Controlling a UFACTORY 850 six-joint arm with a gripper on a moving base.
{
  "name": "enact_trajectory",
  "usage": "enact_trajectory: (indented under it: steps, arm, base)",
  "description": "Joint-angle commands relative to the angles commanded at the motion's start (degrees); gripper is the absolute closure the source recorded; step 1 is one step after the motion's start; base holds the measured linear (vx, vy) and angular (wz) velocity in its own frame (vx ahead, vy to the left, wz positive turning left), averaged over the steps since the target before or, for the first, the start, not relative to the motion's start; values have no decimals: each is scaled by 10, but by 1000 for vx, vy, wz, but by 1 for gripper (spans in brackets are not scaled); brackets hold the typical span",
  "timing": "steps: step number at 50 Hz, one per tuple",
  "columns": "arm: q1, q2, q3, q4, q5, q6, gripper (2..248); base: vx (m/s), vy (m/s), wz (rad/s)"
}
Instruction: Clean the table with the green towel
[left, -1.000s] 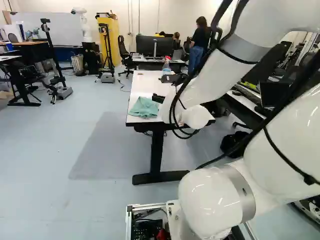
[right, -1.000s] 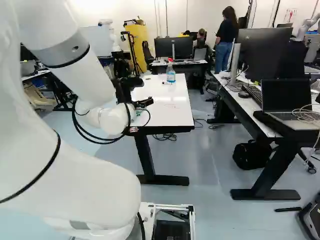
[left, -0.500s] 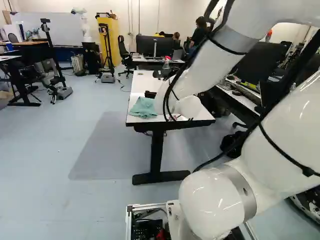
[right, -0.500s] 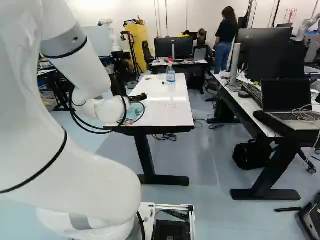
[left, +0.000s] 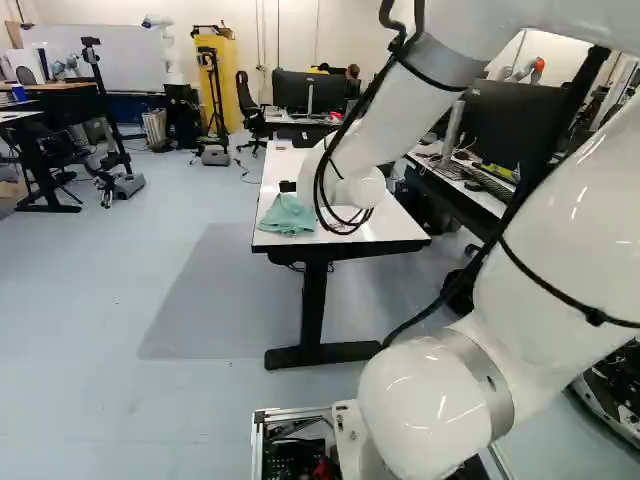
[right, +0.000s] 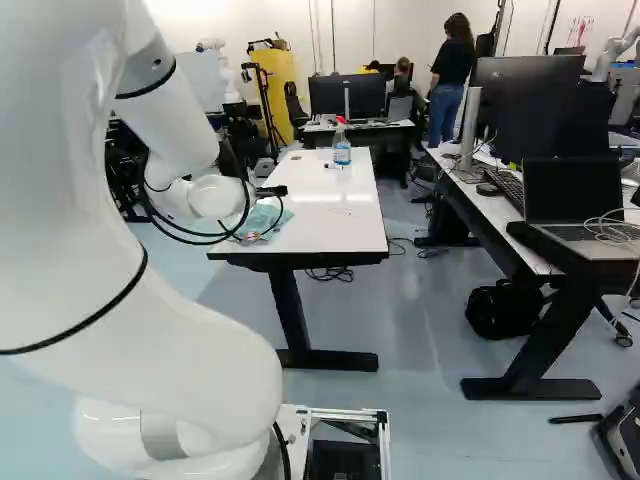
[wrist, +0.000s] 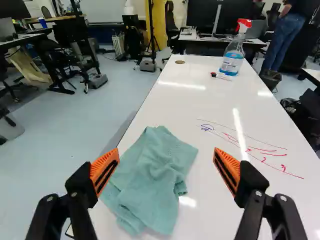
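With twelve o'clock at the far end of the table, the green towel lies rumpled near seven – ahead of the gripper, its jaws wide apart, holding nothing. It should be light and limp; pinch the middle folds.
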Motion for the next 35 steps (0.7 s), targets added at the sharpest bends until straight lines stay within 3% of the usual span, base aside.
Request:
enact_trajectory:
  steps: [35]
  arm:
    - [17,-65,-114,0,-174,0,3]
  base:
    - [0,0,0]
